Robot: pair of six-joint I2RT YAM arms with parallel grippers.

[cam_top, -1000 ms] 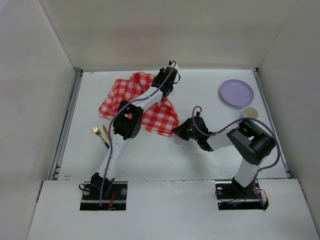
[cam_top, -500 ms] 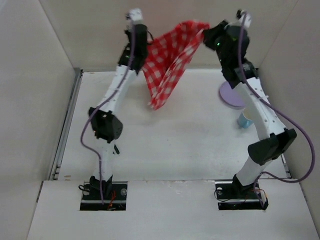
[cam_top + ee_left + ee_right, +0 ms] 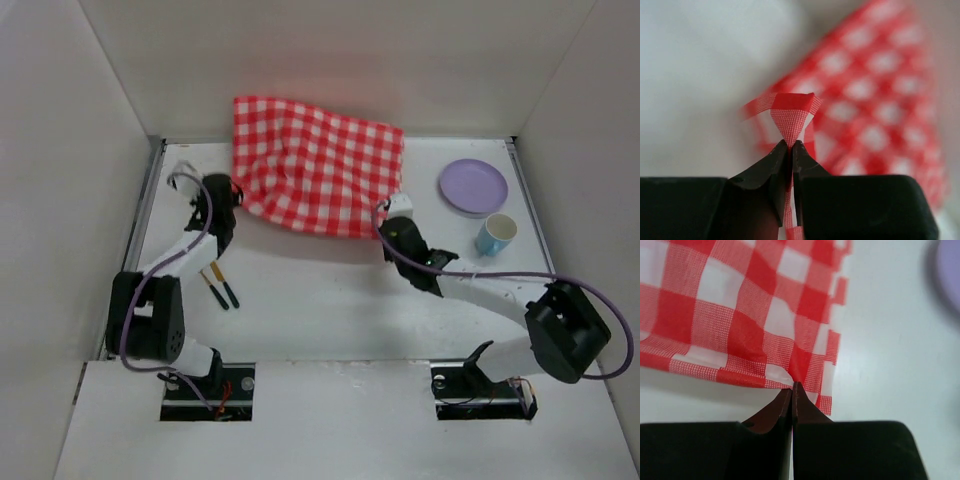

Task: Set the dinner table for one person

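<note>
Item: checked cloth (image 3: 318, 165), red and white, now spread out and lowered over the far middle of the desk (image 3: 330, 310); half a second ago you had it hoisted high between both arms, bunched and hanging. Left pincer (image 3: 228, 193): closed tight on the cloth's near-left corner, a pinch of fabric standing up between the tips in the left wrist view. Right pincer (image 3: 392, 222): closed on the near-right hem, low over the desk surface. Far edge of the cloth appears to ride up against the back wall. Also present: purple plate (image 3: 472, 186) and blue cup (image 3: 495, 234) at far right, cutlery (image 3: 220, 287) at near left, all untouched. Judgement: spreading is nearly done; you have release and place setting remaining.
</note>
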